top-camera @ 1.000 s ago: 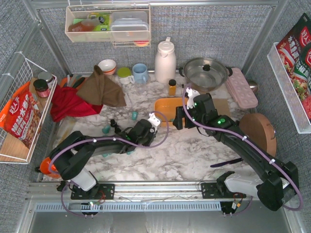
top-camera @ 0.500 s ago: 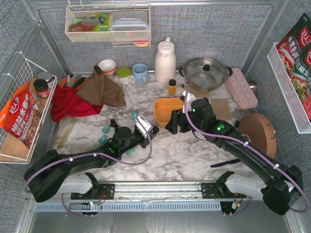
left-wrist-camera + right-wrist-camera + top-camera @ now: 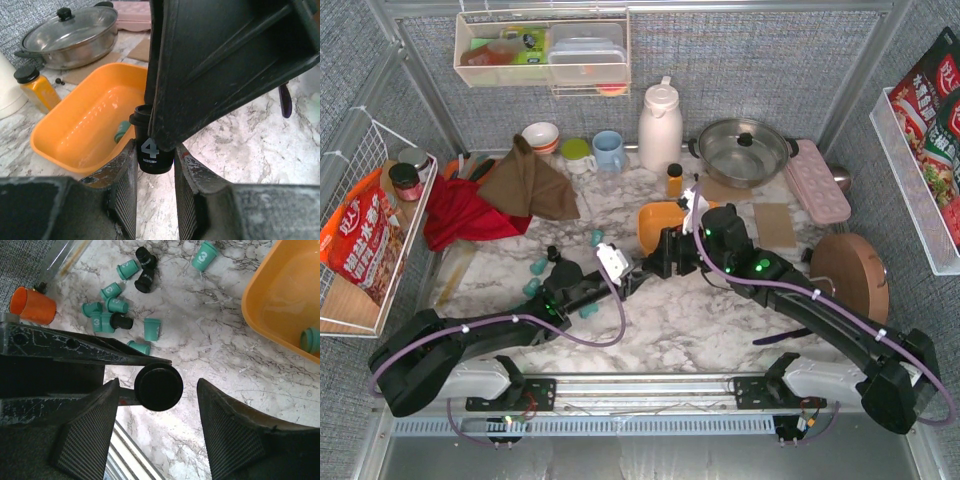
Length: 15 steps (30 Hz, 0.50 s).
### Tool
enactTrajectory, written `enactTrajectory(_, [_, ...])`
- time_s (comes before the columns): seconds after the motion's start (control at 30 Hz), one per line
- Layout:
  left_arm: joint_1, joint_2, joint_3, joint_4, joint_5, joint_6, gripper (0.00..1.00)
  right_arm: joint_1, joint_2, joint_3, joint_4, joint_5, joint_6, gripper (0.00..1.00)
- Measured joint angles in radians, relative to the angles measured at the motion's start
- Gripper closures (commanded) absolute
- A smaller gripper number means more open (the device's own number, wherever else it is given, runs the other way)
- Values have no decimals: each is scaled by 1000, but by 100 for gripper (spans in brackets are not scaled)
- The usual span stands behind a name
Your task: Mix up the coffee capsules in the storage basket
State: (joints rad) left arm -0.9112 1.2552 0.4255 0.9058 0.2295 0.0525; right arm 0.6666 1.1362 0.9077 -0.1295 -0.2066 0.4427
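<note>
One black capsule (image 3: pixel 155 155) sits in my left claw (image 3: pixel 155 176), pinched across its body, both pads pressed on its sides, "4" label facing the left wrist cam. Its long axis runs upright in that view, rim end on top. My right claw (image 3: pixel 157 385) stands spread wide round the same pod: in the right wrist view I see it end-on, a round black disc btwn the two fingers w/ clear gaps either side, so nothing touches it from that side yet. That means its long axis points straight along my right claw's line of approach, and I'd judge a side pinch is on offer there. The storage basket (image 3: pixel 95 125) lies just beside the pod, at approx 10 o'clock in the left wrist view and 2 o'clock in the right wrist view; only one teal capsule (image 3: pixel 120 131) lies inside it. The other loose capsules (image 3: pixel 116 305), teal and black, are scattered on the table (image 3: pixel 210 340) at approx 11 o'clock from my right claw, well apart from the basket. Right arm looks nearer the basket, so prob. a handover, though a short carry over the near rim by the left would also do.
</note>
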Motion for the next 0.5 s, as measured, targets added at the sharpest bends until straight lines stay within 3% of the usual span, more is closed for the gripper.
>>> enactTrajectory(0.2, [-5,0,3,20,24,0,72,6,18,0,13,-3,3,41])
enactTrajectory(0.33, [-9,-1,3,20,32,0,71,9,28,1,17,-5,4,56])
enactTrajectory(0.5, [-9,-2,3,19,31,0,50,11,32,2,24,-7,6,66])
